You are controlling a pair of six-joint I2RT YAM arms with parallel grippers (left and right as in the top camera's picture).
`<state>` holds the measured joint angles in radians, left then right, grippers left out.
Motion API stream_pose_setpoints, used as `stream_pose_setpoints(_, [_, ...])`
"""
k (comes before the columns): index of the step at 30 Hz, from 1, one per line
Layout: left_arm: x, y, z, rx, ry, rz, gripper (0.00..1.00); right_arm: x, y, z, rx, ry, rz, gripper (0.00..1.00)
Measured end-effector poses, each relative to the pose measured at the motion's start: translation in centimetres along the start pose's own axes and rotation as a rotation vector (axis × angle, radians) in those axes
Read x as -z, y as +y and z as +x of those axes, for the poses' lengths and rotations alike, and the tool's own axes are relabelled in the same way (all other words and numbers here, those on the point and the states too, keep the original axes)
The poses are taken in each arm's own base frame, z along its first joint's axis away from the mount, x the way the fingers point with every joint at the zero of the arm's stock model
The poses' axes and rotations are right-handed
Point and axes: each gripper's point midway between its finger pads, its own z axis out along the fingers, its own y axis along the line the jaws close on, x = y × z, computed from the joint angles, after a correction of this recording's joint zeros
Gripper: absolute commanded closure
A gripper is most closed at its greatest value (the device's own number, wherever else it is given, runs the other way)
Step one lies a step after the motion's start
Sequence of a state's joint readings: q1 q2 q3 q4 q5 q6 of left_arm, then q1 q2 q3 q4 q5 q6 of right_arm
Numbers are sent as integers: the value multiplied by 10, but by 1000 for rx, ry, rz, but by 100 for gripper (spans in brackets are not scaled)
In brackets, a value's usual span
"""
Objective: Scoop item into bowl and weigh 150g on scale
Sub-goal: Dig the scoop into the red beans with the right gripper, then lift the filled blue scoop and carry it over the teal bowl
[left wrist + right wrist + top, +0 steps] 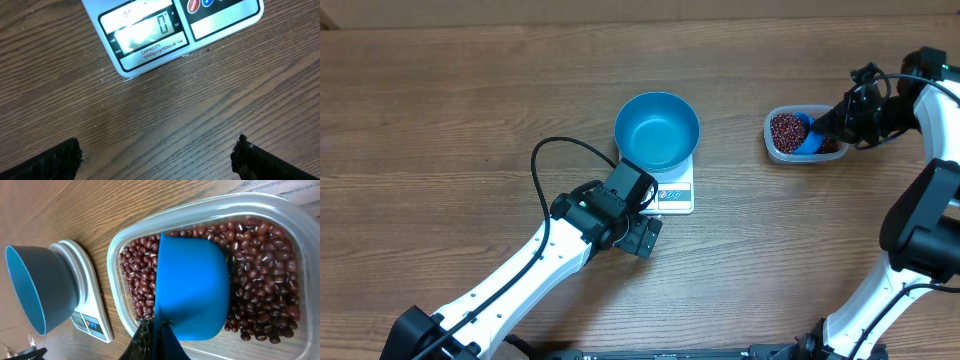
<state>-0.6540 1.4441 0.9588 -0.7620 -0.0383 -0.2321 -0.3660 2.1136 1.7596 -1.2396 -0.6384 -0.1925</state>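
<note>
My left gripper [159, 150] stands wide open with nothing in it, its 2 dark fingers [55, 162] spread apart over the bare wooden table [60, 75]. It sits just on the near side of the scale [150, 45], apart from it. In the left wrist view the display [145, 31] lies straight ahead, just beyond my fingertips, and reads 0. From overhead, the blue bowl [656, 130] sits on the scale. It is wider than the platform and covers all but the near strip that carries the display. The bowl is just far of my left gripper and not touching it.

My right gripper [152, 342] is pinched fully shut on the blue scoop [192, 287], holding it at the end nearest my wrist, where my fingers come together. The scoop lies tilted on its side in the clear tub [200, 204] at the far right of the table. Its rounded back faces my wrist camera and its mouth is turned toward the bowl's side. The beans [260, 280] fill the tub around the scoop and touch its wall wherever I can see it. Whether any are inside the scoop I cannot tell. The tub stands well to the right of the bowl and scale, apart from both.
</note>
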Motion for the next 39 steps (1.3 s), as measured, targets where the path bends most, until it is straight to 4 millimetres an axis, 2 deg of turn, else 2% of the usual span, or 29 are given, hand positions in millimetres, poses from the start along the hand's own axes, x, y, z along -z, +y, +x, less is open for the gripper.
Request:
stream_pose_setpoints(6, [0, 0, 0, 0, 0, 0, 1, 5, -7, -1, -22, -13, -24, 96])
stream_pose_setpoints(17, [0, 0, 0, 0, 0, 0, 0, 34, -25, -8, -76, -95, -118, 96])
stream_pose_setpoints(31, [0, 0, 0, 0, 0, 0, 1, 41, -20, 0, -64, -84, -177, 96])
stream_pose_setpoints(39, [0, 0, 0, 0, 0, 0, 0, 55, -24, -1, -79, -125, -239, 96])
